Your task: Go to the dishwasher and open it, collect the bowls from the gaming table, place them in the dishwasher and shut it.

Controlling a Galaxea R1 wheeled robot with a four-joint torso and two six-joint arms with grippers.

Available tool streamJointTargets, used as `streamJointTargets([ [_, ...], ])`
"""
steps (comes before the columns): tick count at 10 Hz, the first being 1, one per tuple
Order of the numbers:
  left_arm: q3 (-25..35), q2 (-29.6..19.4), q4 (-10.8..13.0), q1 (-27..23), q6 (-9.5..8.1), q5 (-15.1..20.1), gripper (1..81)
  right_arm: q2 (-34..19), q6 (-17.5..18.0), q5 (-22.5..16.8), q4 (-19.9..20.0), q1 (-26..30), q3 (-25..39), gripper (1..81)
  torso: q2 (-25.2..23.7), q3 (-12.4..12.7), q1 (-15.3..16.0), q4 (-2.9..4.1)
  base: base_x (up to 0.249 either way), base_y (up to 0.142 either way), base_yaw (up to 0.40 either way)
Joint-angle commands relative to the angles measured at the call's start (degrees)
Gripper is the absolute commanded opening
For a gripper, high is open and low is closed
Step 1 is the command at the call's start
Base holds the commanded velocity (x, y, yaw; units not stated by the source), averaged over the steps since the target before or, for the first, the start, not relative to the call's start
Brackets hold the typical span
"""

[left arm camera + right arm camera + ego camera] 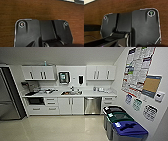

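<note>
- Head view: we see the dishwasher (92,105) at about 5 o'clock from centre, far across the room, built in under the counter (100,93). Its grey steel front is shut and upright.
- At 9 o'clock of the dishwasher, touching its side, stand two white cabinet doors (71,105) with upright handles; above them, at 11 o'clock, the sink (71,92) is set into the counter with a tap behind it.
- At 3 o'clock of the dishwasher we make out narrow white drawers (108,100).
- Farther along at 9 o'clock a dark microwave (35,100) sits in the lower units, with more drawers (51,105) beside it.
- At 12 o'clock, high on the wall, hang white upper cabinets (101,72) on one side and another set (38,72) on the other; between them we see a paper towel dispenser (64,77) and a dark dispenser (80,79).
- At 5 o'clock of the dishwasher, near us, three bins stand in a row along the wall: a black-lidded bin (112,109), a green one (120,117) and a blue one (130,130).
- Above the bins, at 2 o'clock, posters (137,67) and a cork board (151,84) cover the wall.
- At the 9 o'clock edge stands a tall steel fridge (7,94).
- The pale floor (55,128) lies between us and the units.
- In both wrist views we see a brown wood-grain surface (37,10) behind the robot's dark plate; we cannot tell whether either gripper's fingers are open or closed.
</note>
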Motion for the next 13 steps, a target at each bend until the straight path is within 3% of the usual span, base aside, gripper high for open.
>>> streamJointTargets([
  [1, 0.2, -0.2, 0.0, -3.6, 0.01, 2.6, 81.1, -0.5, 0.0, -2.9, 0.7, 3.1, 0.4, 81.1, 0.0, 0.0, 0.0, 0.00, 0.178, 0.000, 0.000],
  [13, 0.2, -0.3, 0.0, -3.5, 0.01, 2.6, 81.1, -0.6, 0.0, -2.9, 0.7, 3.1, 0.4, 81.1, 0.0, 0.0, 0.0, 0.00, 0.172, 0.000, 0.000],
])
